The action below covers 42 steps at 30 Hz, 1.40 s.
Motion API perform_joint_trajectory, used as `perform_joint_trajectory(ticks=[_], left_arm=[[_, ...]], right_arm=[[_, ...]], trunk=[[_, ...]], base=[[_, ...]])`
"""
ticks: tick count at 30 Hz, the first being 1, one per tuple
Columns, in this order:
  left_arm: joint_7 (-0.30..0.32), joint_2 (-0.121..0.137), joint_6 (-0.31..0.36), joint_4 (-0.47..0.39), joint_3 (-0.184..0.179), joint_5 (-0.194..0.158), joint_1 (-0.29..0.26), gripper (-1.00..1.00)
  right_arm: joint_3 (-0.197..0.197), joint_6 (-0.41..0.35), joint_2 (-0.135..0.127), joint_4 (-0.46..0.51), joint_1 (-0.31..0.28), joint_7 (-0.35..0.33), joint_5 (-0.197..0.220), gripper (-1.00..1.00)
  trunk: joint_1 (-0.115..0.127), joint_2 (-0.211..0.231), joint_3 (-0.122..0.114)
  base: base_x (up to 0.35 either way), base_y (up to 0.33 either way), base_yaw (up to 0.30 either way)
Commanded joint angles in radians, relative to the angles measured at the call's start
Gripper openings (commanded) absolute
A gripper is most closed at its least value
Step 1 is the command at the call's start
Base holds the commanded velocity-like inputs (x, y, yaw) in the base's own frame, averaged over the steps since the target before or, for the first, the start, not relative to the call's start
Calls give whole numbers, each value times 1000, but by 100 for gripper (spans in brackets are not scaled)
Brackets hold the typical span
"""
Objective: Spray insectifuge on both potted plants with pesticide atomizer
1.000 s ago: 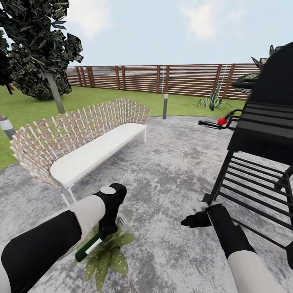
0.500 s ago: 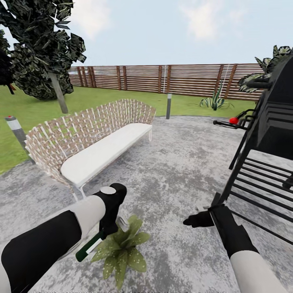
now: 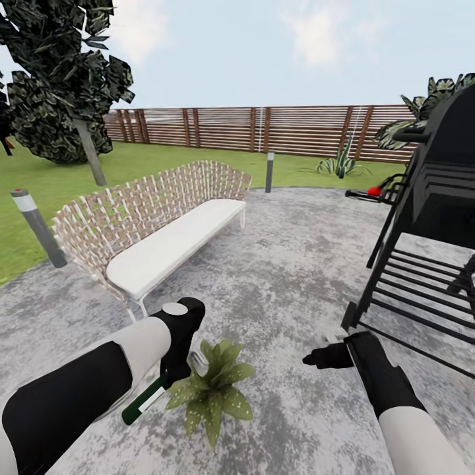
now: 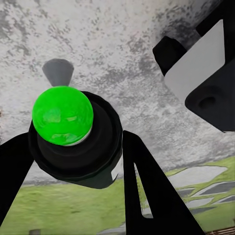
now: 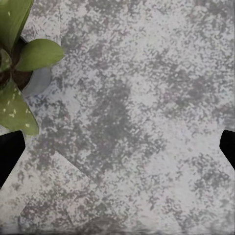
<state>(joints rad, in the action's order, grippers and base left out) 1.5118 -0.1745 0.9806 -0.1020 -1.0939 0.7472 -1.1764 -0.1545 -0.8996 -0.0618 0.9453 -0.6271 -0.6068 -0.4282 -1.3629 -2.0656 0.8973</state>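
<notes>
My left gripper is shut on the pesticide atomizer, whose dark green body slants down and left from the fingers. In the left wrist view the atomizer shows end-on as a bright green round in a dark ring between the black fingers. One potted plant, a low rosette of pointed green leaves, sits on the grey patio just right of that gripper. My right gripper hovers open to the plant's right. The right wrist view looks down on the paving, with the plant's leaves and grey pot at one side.
A woven bench with a white seat stands ahead on the left. A black grill fills the right side close to my right arm. Grey lamp posts stand at the patio edge. Beyond are lawn, a tree and a brown fence.
The whole head view has shifted, so the camera moved. The potted plant now shows more fully, right of the left gripper. Both arms keep their pose.
</notes>
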Motion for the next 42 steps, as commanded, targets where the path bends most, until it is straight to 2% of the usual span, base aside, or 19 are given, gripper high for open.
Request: perform_joint_trajectory(ticks=[1, 14, 17, 19, 21, 24, 29, 33, 39, 42], left_arm=[[8, 0, 10, -1, 3, 11, 0, -100], [8, 0, 10, -1, 3, 11, 0, -100], [6, 0, 10, -1, 3, 12, 30, -100], [5, 0, 10, -1, 3, 13, 40, -100], [4, 0, 10, -1, 3, 13, 45, -100], [2, 0, 8, -2, 3, 14, 47, -100], [-1, 0, 1, -5, 3, 12, 47, -100], [-4, 0, -8, -7, 3, 11, 47, -100], [-9, 0, -71, -9, 3, 9, 47, -100], [-9, 0, -77, -119, 3, 7, 48, -100]], right_arm=[[-2, -2, 0, 1, -1, -10, -11, 100], [-3, -2, 1, 1, 0, -8, -12, 100], [-9, -2, -1, 1, 0, -8, -12, 100], [-10, -2, -15, 0, 0, -8, -13, 100], [-10, -2, -64, 0, -1, -9, -12, 100], [-13, -2, -96, 0, 0, -10, -11, 100], [-37, -2, -106, 0, -1, -10, -11, 100], [-40, -2, -107, 0, 0, -9, -11, 100], [-42, -2, -107, -1, 0, -8, -11, 100], [-42, -2, -107, -1, 0, -8, -11, 100]], trunk=[[1, 0, 0], [1, 0, -4], [1, 0, -4], [1, 0, -4], [1, 0, -4], [1, 0, -4], [1, 0, -7], [1, 0, -10], [1, 0, -14], [1, 0, -16]], base=[[-233, 178, -200], [-234, 177, -53], [-222, 177, 0], [-215, 175, 0], [-206, 168, -20], [-145, 111, -114], [-31, 22, -219], [-3, 2, -247], [0, 0, -249], [0, 0, -250]])
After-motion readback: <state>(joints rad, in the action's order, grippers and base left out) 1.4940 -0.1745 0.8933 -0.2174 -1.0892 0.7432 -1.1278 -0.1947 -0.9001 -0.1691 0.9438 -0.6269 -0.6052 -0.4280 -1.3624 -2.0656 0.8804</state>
